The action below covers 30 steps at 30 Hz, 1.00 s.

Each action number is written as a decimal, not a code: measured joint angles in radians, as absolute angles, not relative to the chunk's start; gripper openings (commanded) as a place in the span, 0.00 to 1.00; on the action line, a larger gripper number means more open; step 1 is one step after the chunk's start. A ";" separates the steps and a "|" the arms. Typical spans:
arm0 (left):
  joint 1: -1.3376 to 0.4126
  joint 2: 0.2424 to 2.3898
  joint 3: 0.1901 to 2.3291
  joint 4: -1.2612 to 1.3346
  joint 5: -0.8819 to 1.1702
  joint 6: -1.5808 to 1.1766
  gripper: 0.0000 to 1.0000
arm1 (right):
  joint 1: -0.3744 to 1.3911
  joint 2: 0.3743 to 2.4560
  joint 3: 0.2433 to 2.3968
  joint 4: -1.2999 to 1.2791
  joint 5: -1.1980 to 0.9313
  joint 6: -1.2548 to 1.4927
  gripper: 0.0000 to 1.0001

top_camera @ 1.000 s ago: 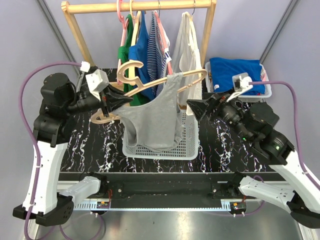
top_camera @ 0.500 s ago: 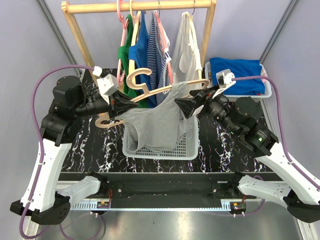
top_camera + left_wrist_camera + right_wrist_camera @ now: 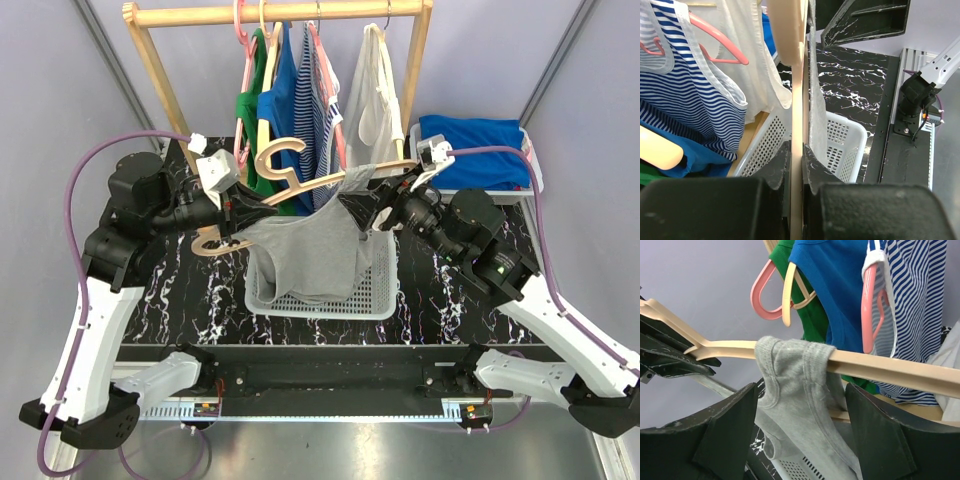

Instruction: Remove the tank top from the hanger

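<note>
The grey tank top [image 3: 305, 255] hangs by its strap from a beige hanger [image 3: 320, 183] above the white basket [image 3: 378, 292]. My left gripper [image 3: 262, 203] is shut on the hanger's left arm. In the left wrist view the hanger [image 3: 797, 95] runs edge-on between the jaws of that gripper [image 3: 797, 155], with grey cloth [image 3: 816, 110] draped beside it. My right gripper [image 3: 356, 208] is open at the strap. In the right wrist view the strap [image 3: 792, 365] loops over the hanger [image 3: 890, 367]. The right gripper [image 3: 802, 407] has a finger on each side of the cloth, apart from it.
Behind stands a wooden rack [image 3: 280, 12] with green, blue, striped [image 3: 318, 100] and white [image 3: 375, 95] tops on pink and beige hangers, close to the held hanger. A bin of folded blue cloth [image 3: 475, 138] sits at the back right. The tabletop is black marble.
My right arm has swung left until its fingers stand around the tank top's strap, narrowing slightly. The left arm carried the hanger a little right, then held still.
</note>
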State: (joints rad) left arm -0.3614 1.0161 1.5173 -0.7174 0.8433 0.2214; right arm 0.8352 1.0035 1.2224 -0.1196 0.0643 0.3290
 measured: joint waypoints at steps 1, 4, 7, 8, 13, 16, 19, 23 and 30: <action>-0.362 1.016 1.516 -0.717 0.841 0.222 0.07 | 0.835 1.005 1.222 -0.116 0.060 0.331 0.77; -0.364 1.016 1.512 -0.717 0.839 0.222 0.07 | 0.835 1.008 1.222 -0.101 0.053 0.346 0.76; -0.366 1.015 1.507 -0.716 0.838 0.222 0.07 | 0.835 1.008 1.222 -0.087 0.042 0.358 0.72; -0.366 1.015 1.505 -0.715 0.838 0.221 0.08 | 0.835 1.009 1.220 -0.080 0.041 0.361 0.68; -0.366 1.014 1.496 -0.710 0.836 0.221 0.07 | 0.835 1.013 1.209 -0.070 0.040 0.374 0.51; -0.367 1.013 1.496 -0.709 0.834 0.221 0.07 | 0.835 1.020 1.207 -0.065 0.041 0.384 0.39; -0.367 1.008 1.496 -0.710 0.831 0.221 0.07 | 0.835 1.021 1.199 -0.062 0.043 0.393 0.29; -0.367 0.995 1.494 -0.709 0.825 0.221 0.07 | 0.835 1.010 1.182 -0.056 0.056 0.399 0.26; -0.367 0.961 1.453 -0.704 0.815 0.229 0.07 | 0.836 0.878 1.160 -0.083 0.158 0.393 0.19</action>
State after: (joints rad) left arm -0.3668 0.9607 1.4532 -0.7044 0.8150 0.2287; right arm 0.8360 0.8776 1.1603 -0.0834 0.1577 0.3927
